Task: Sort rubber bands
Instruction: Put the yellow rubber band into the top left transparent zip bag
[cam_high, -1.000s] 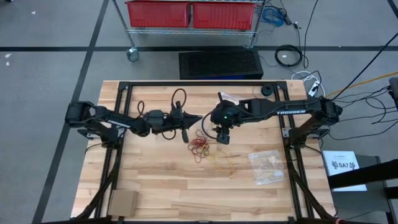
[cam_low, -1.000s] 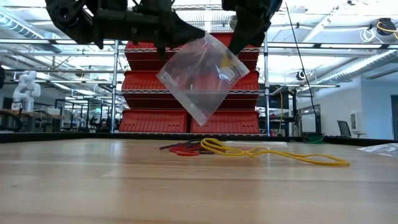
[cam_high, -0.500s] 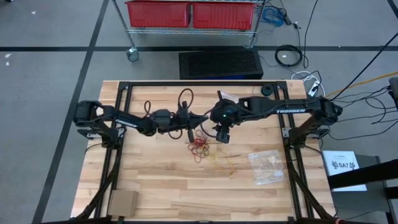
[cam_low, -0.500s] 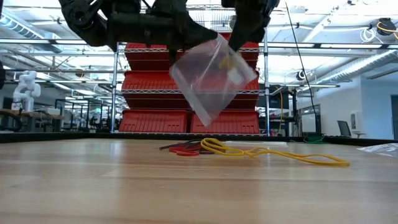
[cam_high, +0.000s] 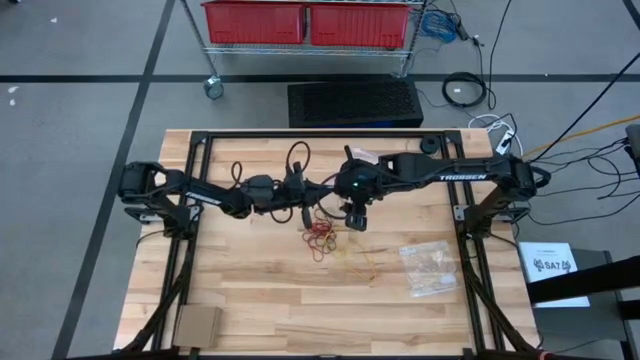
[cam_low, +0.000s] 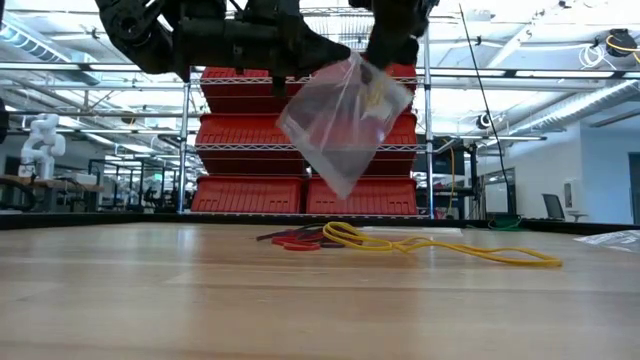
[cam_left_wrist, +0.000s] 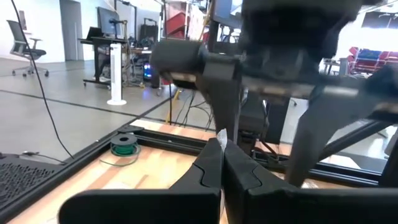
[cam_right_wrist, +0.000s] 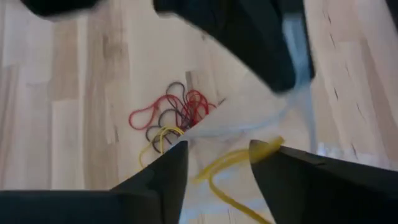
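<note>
A clear plastic bag (cam_low: 345, 125) hangs high above the table between my two grippers. My left gripper (cam_low: 322, 58) is shut on its upper corner. My right gripper (cam_right_wrist: 217, 155) points steeply down at the bag's top, its fingers open. A yellow rubber band (cam_right_wrist: 239, 158) lies between those fingers at the bag's mouth, and it shows through the bag (cam_low: 375, 95) in the low view. Loose red, dark and yellow rubber bands (cam_high: 320, 236) lie on the wood below, a long yellow one (cam_low: 450, 250) among them. My left gripper pinches the bag's top edge (cam_left_wrist: 221, 138) between its two shut fingers, coming level from the table's left. The bag hangs tilted below the fingers, clear of the table. My right gripper: I cannot tell whether its open fingers touch the yellow band or the bag.
A second clear bag with tan bands (cam_high: 430, 268) lies flat at the table's right. A cardboard piece (cam_high: 197, 325) sits at the near left corner. A black frame (cam_high: 300, 135) runs along the table's far and side edges.
The hanging bag has shifted a little toward the table's right, closer under my right gripper, and still hangs from my left gripper. The bands on the table have stayed where they were.
</note>
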